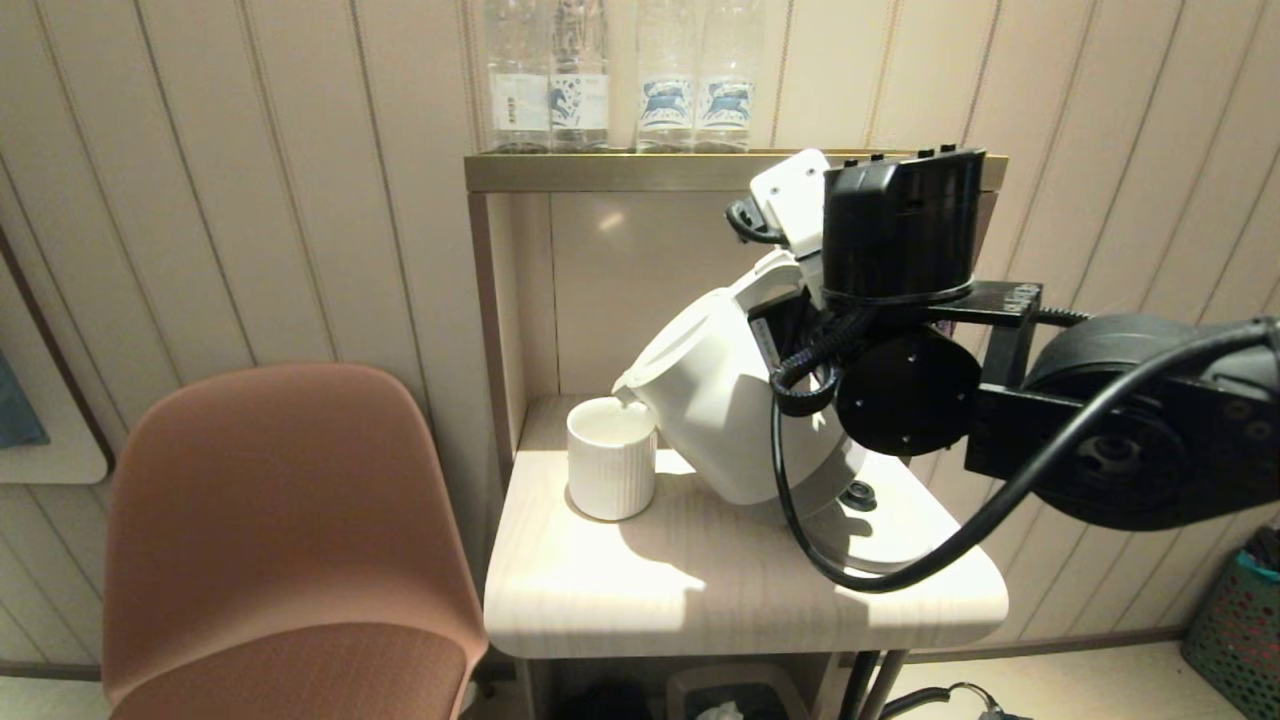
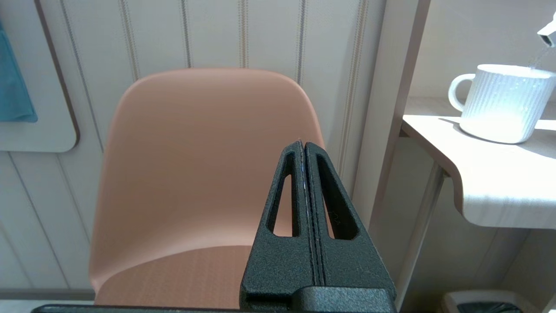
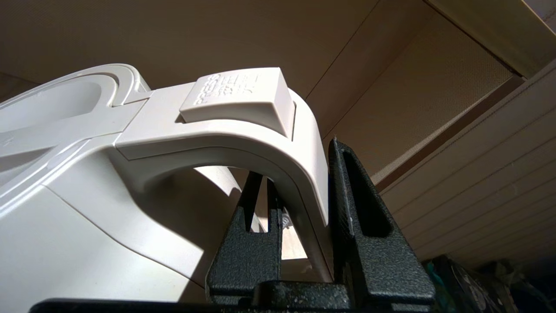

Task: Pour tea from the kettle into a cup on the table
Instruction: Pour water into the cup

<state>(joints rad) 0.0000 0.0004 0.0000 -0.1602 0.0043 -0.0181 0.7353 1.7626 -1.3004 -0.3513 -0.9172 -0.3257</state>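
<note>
The right gripper [image 1: 800,330] sits at the handle side of the white electric kettle [image 1: 730,400], its fingers hidden behind the black wrist housing. The kettle hangs tilted away from the gripper, spout down over the rim of the ribbed white cup [image 1: 611,458], which stands just beyond the spout on the pale wood-grain table [image 1: 700,590]. Below the gripper, the kettle's round base [image 1: 860,497] lies on the tabletop. Four clear plastic bottles [image 1: 620,75] stand on the brass-coloured shelf top [image 1: 600,170] above, and a pinkish-brown chair [image 1: 270,540] sits to the left of the table.
</note>
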